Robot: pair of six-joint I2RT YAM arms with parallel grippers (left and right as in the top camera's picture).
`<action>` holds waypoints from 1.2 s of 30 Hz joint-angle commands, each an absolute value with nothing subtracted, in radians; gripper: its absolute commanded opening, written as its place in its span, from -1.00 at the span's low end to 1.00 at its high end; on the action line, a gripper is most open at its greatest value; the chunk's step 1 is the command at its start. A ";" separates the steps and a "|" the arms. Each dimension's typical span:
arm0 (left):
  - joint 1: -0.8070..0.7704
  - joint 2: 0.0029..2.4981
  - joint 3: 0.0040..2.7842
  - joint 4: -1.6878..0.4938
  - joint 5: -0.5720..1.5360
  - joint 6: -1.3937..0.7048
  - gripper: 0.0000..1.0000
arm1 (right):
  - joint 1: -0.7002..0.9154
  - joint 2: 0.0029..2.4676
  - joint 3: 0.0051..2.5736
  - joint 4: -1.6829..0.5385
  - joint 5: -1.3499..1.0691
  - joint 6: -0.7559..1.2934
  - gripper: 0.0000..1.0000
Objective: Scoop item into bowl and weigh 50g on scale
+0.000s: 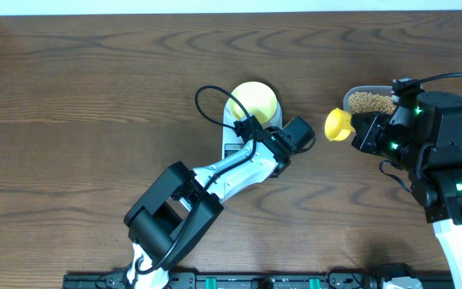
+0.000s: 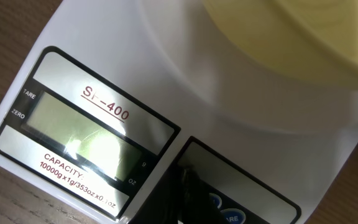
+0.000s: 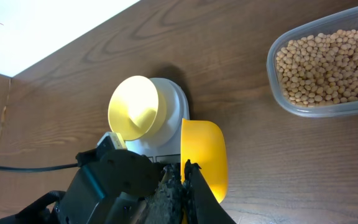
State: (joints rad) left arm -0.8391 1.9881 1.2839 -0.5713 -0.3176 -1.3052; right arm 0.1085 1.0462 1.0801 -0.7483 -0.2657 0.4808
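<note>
The pale-yellow bowl (image 1: 255, 99) sits on the round platform at the 12 o'clock end of the white scale (image 1: 233, 144), near the middle of the wooden counter (image 1: 87, 120). In the right wrist view its inside is plain yellow.

The left hand (image 2: 180, 186) is pressed together, with its dark tip low over the scale's front panel, just at 9 o'clock of the two blue buttons (image 2: 225, 211). Whether it touches the panel I cannot tell. The grey display (image 2: 82, 134) at 10 o'clock of the tip shows no figures that can be read.

The beans (image 1: 370, 102) lie in a clear tub (image 1: 348, 98) at 3 o'clock of the bowl, well apart from it. Between tub and scale hangs a yellow scoop (image 1: 338, 124), pinched by its handle in the right hand (image 3: 185, 180), with its cup pointing to 9 o'clock, toward the scale.
</note>
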 commanded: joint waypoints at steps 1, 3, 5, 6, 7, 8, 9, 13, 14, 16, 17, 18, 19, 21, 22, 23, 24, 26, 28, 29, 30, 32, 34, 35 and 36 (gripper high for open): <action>-0.850 2.067 1.260 -0.574 -0.215 -1.299 -0.85 | 0.102 1.047 1.096 -0.752 -0.272 0.463 -0.98; -0.850 2.068 1.260 -0.574 -0.216 -1.299 -0.86 | 0.102 1.047 1.096 -0.752 -0.272 0.463 -0.98; -0.850 2.073 1.260 -0.573 -0.215 -1.300 -0.86 | 0.102 1.047 1.096 -0.752 -0.272 0.463 -0.98; -0.850 2.074 1.260 -0.573 -0.215 -1.300 -0.86 | 0.102 1.047 1.096 -0.752 -0.272 0.463 -0.98; -0.850 2.075 1.260 -0.573 -0.213 -1.300 -0.86 | 0.102 1.047 1.096 -0.752 -0.272 0.463 -0.98; -0.850 2.077 1.260 -0.573 -0.213 -1.300 -0.86 | 0.102 1.047 1.096 -0.752 -0.272 0.463 -0.98; -0.850 2.078 1.260 -0.572 -0.213 -1.300 -0.86 | 0.102 1.047 1.096 -0.752 -0.272 0.462 -0.98; -0.850 2.079 1.260 -0.570 -0.213 -1.300 -0.86 | 0.102 1.047 1.096 -0.752 -0.272 0.463 -0.98; -0.850 2.080 1.260 -0.570 -0.213 -1.300 -0.85 | 0.102 1.047 1.096 -0.752 -0.272 0.463 -0.98; -0.850 2.082 1.260 -0.570 -0.213 -1.300 -0.85 | 0.102 1.047 1.096 -0.752 -0.272 0.463 -0.98; -0.850 2.084 1.260 -0.570 -0.212 -1.300 -0.85 | 0.102 1.047 1.096 -0.752 -0.272 0.463 -0.98; -0.850 2.086 1.260 -0.569 -0.209 -1.300 -0.85 | 0.102 1.047 1.096 -0.752 -0.272 0.463 -0.98; -0.850 2.086 1.260 -0.569 -0.209 -1.300 -0.86 | 0.102 1.047 1.096 -0.752 -0.272 0.463 -0.98; -0.850 2.086 1.260 -0.569 -0.209 -1.300 -0.85 | 0.102 1.047 1.096 -0.752 -0.272 0.463 -0.98; -0.850 2.086 1.260 -0.569 -0.209 -1.300 -0.86 | 0.102 1.047 1.096 -0.752 -0.272 0.463 -0.98; -0.850 2.086 1.260 -0.569 -0.209 -1.300 -0.86 | 0.102 1.047 1.096 -0.752 -0.272 0.463 -0.98; -0.850 2.087 1.260 -0.569 -0.209 -1.300 -0.86 | 0.102 1.047 1.096 -0.752 -0.272 0.463 -0.98; -0.850 2.088 1.260 -0.569 -0.209 -1.300 -0.85 | 0.102 1.047 1.096 -0.753 -0.272 0.463 -0.98; -0.850 2.088 1.260 -0.569 -0.209 -1.300 -0.86 | 0.102 1.047 1.096 -0.753 -0.272 0.463 -0.98; -0.850 2.089 1.260 -0.569 -0.209 -1.300 -0.86 | 0.102 1.047 1.096 -0.753 -0.272 0.463 -0.98; -0.850 2.090 1.260 -0.569 -0.209 -1.300 -0.86 | 0.102 1.047 1.096 -0.753 -0.272 0.463 -0.98; -0.850 2.093 1.260 -0.566 -0.209 -1.300 -0.86 | 0.102 1.047 1.096 -0.753 -0.272 0.463 -0.98; -0.850 2.093 1.260 -0.566 -0.209 -1.300 -0.86 | 0.102 1.047 1.096 -0.753 -0.272 0.463 -0.98; -0.850 2.093 1.260 -0.566 -0.209 -1.300 -0.85 | 0.102 1.047 1.096 -0.753 -0.272 0.463 -0.98; -0.850 2.093 1.260 -0.566 -0.209 -1.299 -0.86 | 0.102 1.047 1.096 -0.752 -0.272 0.463 -0.98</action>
